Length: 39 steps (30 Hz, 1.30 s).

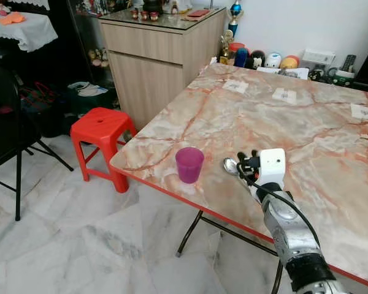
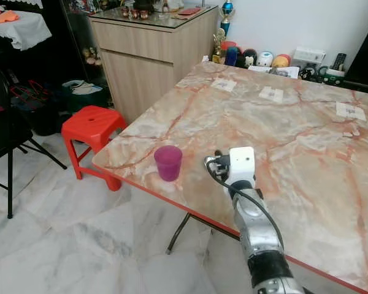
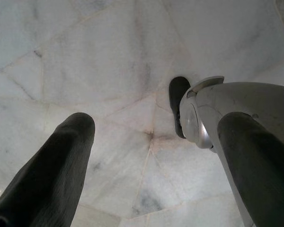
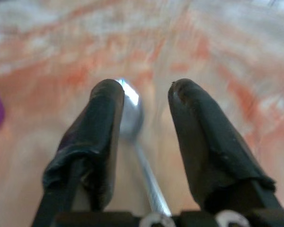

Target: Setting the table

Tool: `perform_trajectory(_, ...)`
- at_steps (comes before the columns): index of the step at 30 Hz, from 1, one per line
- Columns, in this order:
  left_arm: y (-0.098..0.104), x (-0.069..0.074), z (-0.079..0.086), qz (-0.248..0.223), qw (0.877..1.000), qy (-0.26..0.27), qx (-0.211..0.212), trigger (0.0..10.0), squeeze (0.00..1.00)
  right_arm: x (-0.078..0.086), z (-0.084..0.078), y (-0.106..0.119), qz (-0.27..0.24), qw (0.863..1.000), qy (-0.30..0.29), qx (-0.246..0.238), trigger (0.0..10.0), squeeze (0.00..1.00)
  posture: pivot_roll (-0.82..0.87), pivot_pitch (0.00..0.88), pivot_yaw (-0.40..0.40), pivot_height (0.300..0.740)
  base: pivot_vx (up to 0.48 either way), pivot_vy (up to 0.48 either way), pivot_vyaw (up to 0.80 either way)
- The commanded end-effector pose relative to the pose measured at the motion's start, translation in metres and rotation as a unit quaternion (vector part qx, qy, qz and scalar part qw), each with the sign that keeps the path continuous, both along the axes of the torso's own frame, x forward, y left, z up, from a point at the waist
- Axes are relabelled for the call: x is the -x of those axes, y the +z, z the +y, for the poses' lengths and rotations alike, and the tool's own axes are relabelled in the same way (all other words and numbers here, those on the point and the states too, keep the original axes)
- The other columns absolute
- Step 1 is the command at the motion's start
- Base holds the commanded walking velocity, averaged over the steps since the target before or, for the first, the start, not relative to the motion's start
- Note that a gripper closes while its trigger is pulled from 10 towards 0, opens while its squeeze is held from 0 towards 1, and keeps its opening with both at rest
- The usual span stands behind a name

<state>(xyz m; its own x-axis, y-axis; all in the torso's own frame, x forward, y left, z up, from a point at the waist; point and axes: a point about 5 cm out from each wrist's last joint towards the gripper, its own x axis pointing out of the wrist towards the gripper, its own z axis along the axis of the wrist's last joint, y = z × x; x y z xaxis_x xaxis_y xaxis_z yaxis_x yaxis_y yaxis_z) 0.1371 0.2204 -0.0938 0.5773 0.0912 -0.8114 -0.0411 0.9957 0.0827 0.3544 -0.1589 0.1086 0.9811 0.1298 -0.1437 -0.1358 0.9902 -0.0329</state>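
Observation:
A translucent purple cup [image 1: 189,164] stands upright near the front left corner of the marble-pattern table [image 1: 306,128]. Just right of it a metal spoon [image 1: 230,165] lies on the tabletop, bowl toward the cup. My right gripper [image 1: 248,164] is low over the table at the spoon's handle. In the right wrist view the spoon [image 4: 131,111] runs between the two black fingers [image 4: 97,137], which stand apart from it, open. My left gripper [image 3: 158,125] hangs open over the marble floor beside my own leg [image 3: 236,109].
A red plastic stool [image 1: 101,127] stands on the floor left of the table's corner. A wooden cabinet [image 1: 153,58] is behind it and a black chair [image 1: 9,122] at far left. Small paper cards [image 1: 284,95] lie farther back on the table, and toys [image 1: 273,60] line its far edge.

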Motion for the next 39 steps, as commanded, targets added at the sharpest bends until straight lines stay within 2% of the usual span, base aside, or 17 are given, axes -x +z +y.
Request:
perform_trajectory(1,-0.003,0.009,0.001,0.015,1.0,-0.001,-0.001,10.0,0.0,-0.002,-0.002,-0.002,0.02,1.0,0.008,-0.007,10.0,1.0,0.04,0.082,0.002,0.74,0.0,0.0,0.0)
perform_trajectory(5,-0.003,0.011,0.003,0.015,1.0,0.0,-0.001,10.0,0.0,-0.004,-0.007,-0.002,0.037,0.999,0.009,-0.025,10.0,1.0,0.04,0.082,0.004,0.74,0.0,0.0,0.0)
perform_trajectory(6,-0.004,0.013,0.003,0.017,1.0,0.0,-0.002,10.0,0.0,-0.006,-0.011,-0.002,0.043,0.999,0.003,-0.029,10.0,0.65,0.04,0.082,0.004,0.74,0.0,0.0,0.0)
perform_trajectory(8,-0.004,0.014,0.004,0.018,1.0,0.0,-0.002,10.0,0.0,-0.007,-0.013,-0.001,0.045,0.999,0.001,-0.029,10.0,0.65,0.04,0.082,0.004,0.74,0.0,0.0,0.0)
perform_trajectory(9,-0.004,0.014,0.004,0.019,1.0,-0.001,-0.003,10.0,0.0,-0.008,-0.015,0.0,0.051,0.998,0.005,-0.036,10.0,0.26,0.04,0.082,0.004,0.74,0.0,0.0,0.0)
perform_trajectory(10,-0.003,0.013,0.005,0.019,1.0,-0.001,-0.003,10.0,0.0,-0.009,-0.016,0.001,0.051,0.998,0.008,-0.035,10.0,0.0,0.04,0.083,0.004,0.74,0.0,0.0,0.0)
perform_trajectory(14,-0.001,0.007,0.009,0.015,1.0,0.001,-0.005,10.0,0.0,-0.012,-0.019,0.005,0.052,0.998,0.018,-0.03,10.0,0.0,0.04,0.084,0.005,0.74,0.0,0.0,0.0)
perform_trajectory(19,0.0,0.005,0.012,0.014,1.0,0.002,-0.006,10.0,0.0,-0.01,-0.019,0.004,0.071,0.995,0.075,-0.012,10.0,0.0,0.04,0.084,0.006,0.74,0.0,0.0,0.0)
perform_trajectory(23,-0.001,0.012,0.013,0.017,1.0,0.003,-0.006,10.0,0.0,-0.007,-0.027,-0.001,0.091,0.991,0.101,0.01,10.0,0.0,0.04,0.084,0.007,0.74,0.0,0.0,0.0)
perform_trajectory(29,-0.001,0.01,0.011,0.016,1.0,0.001,-0.004,10.0,0.0,-0.008,-0.038,-0.003,0.103,0.991,0.083,0.035,10.0,0.0,0.04,0.083,0.008,0.74,0.0,0.0,0.0)
perform_trajectory(31,0.001,0.002,0.01,0.011,1.0,0.0,-0.004,10.0,0.0,-0.008,-0.035,-0.004,0.107,0.989,0.1,0.031,10.0,0.0,0.04,0.083,0.009,0.74,0.0,0.0,0.0)
perform_trajectory(39,0.003,-0.004,0.009,0.005,1.0,-0.001,-0.004,10.0,0.0,-0.008,-0.026,-0.009,0.113,0.987,0.117,0.01,10.0,0.0,0.05,0.081,0.011,0.74,0.0,0.0,0.0)
